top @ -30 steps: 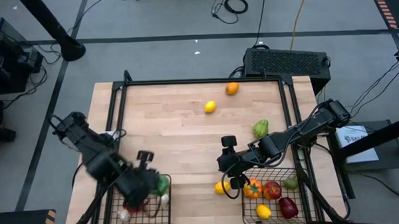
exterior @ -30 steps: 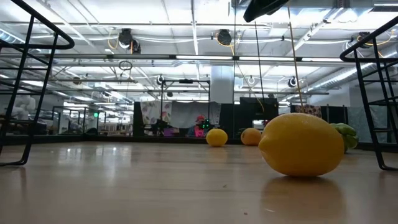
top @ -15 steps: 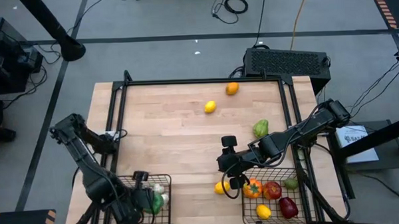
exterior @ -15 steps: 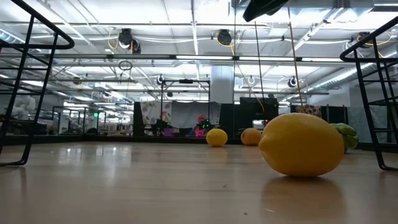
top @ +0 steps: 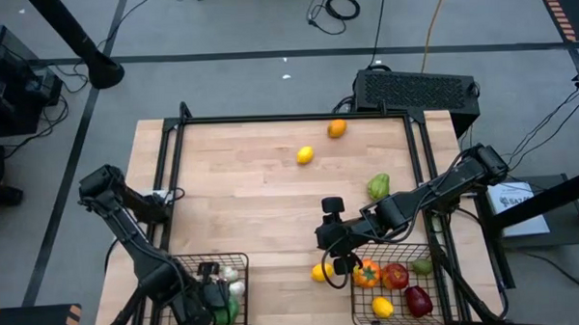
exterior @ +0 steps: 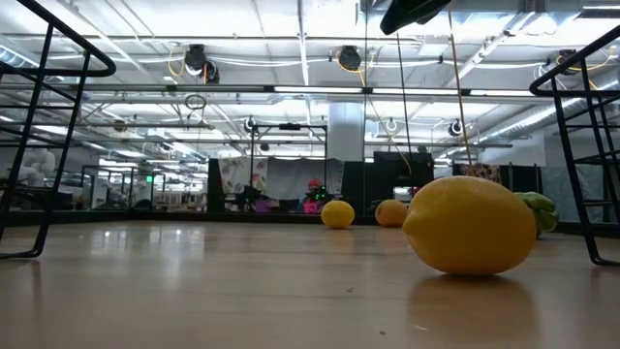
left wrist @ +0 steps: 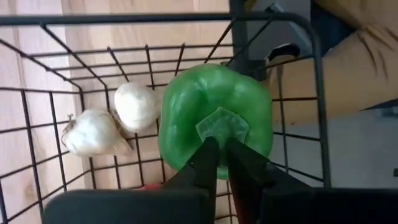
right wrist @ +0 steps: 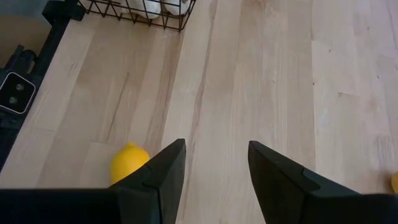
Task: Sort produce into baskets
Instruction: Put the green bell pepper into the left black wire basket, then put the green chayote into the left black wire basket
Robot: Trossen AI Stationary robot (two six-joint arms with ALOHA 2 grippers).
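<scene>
- Our left gripper [left wrist: 219, 163] sits inside the left basket [top: 178, 282] at the table's [top: 262, 197] near-left corner, its fingers pinched on the stem of a green pepper [left wrist: 214, 115].
- In the left wrist view the green pepper hangs among the wires of that basket, with two white garlic bulbs [left wrist: 115, 121] lying just beside it on the mesh floor; a trace of something red shows below them, too little for us to name.
- Our right gripper [right wrist: 211, 165] hovers near the table's near edge, just beside the inner wall of the right basket [top: 438, 263], with its fingers spread apart and holding nothing.
- A lemon [top: 320, 271] lies on the table just beside the right gripper and next to the right basket's inner wall; in the low view it is the big yellow piece close to the camera [exterior: 470, 225].
- The right basket at the near-right corner holds an orange tomato [top: 367, 273], a red apple [top: 396, 275], a second lemon [top: 381, 306], a red pepper [top: 418, 300] and a green piece [top: 423, 266] we cannot name.
- Loose on the table we see a light green chayote [top: 378, 186] towards the right edge, a third lemon [top: 305, 155] near the middle of the far half, and an orange [top: 337, 128] at the far edge.
</scene>
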